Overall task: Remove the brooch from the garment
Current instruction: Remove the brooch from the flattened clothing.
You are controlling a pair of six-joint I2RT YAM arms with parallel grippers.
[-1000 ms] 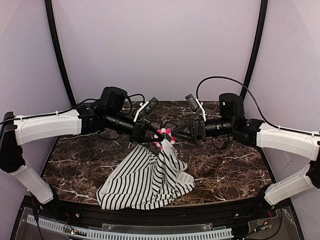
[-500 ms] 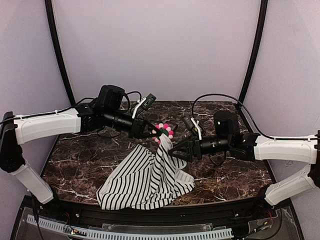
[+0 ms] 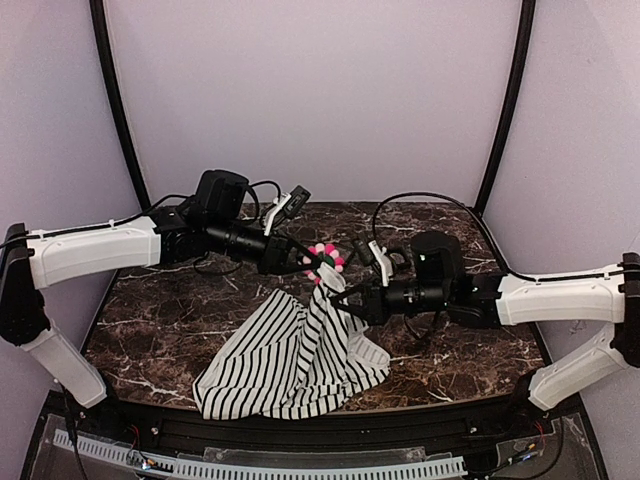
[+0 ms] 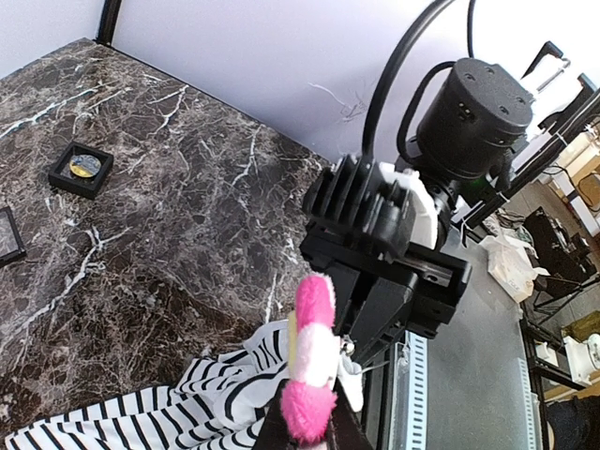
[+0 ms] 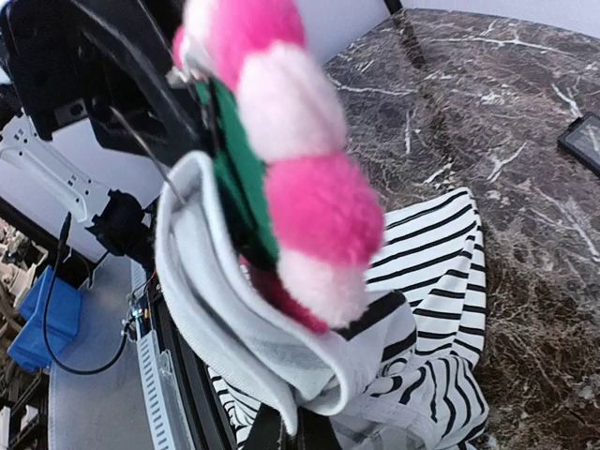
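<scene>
The brooch (image 3: 324, 260), a fluffy pink and white flower with a green centre, is held up above the table. My left gripper (image 3: 310, 265) is shut on it from the left. In the left wrist view the brooch (image 4: 312, 361) stands edge-on just above my fingertips. The striped garment (image 3: 290, 360) hangs from the brooch, its lower part heaped on the marble. My right gripper (image 3: 348, 300) is shut on a fold of the garment (image 5: 253, 328) just below the brooch (image 5: 281, 150). The pin itself shows beside the brooch, its end at the cloth's top edge.
Two small black square frames (image 4: 82, 169) (image 4: 5, 234) lie on the marble table (image 3: 450, 350) behind the arms; another (image 5: 586, 141) shows at the right wrist view's edge. Black cables loop over both wrists. The black front rail (image 3: 300, 430) runs just below the garment.
My right gripper has moved left and down from beside the brooch and has shut on the cloth under it. The left gripper stays shut on the brooch, almost still.
</scene>
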